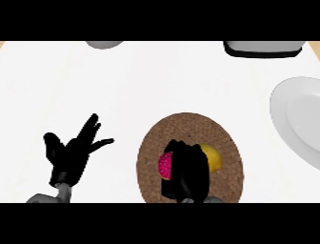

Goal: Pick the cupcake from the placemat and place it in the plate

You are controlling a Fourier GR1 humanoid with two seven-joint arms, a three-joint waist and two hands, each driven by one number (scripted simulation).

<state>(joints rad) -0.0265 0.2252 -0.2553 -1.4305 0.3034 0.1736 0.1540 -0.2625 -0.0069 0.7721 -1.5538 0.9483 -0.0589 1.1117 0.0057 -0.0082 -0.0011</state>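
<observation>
Right hand (186,171) comes in at the counter's near edge, over the near half of the placemat (223,138). Its fingers are curled down over the cupcake (167,165), which shows as a pink-magenta sliver at the hand's left side. The cupcake sits on the placemat, mostly hidden beneath the hand, so how far the fingers wrap round it cannot be told, though they appear to close on it. Just to the hand's right a yellow object (213,157) peeks out, also on the placemat; whether it touches the cupcake cannot be seen.

Brown and oval, the placemat lies near the middle of the counter's near edge. Left hand (70,152) shows toward the near-left part of the counter (85,81), well apart from the placemat, fingers straight and spread, pointing up and holding nothing.

White and round, the plate (310,124) lies at the counter's right edge, partly cut off by the view, apart from the placemat with bare counter between them.

At the far edge, a grey rounded object (105,44) shows left of centre, and a dark-rimmed grey object (263,48) sits toward the far-right corner; both are cut off by the view.
</observation>
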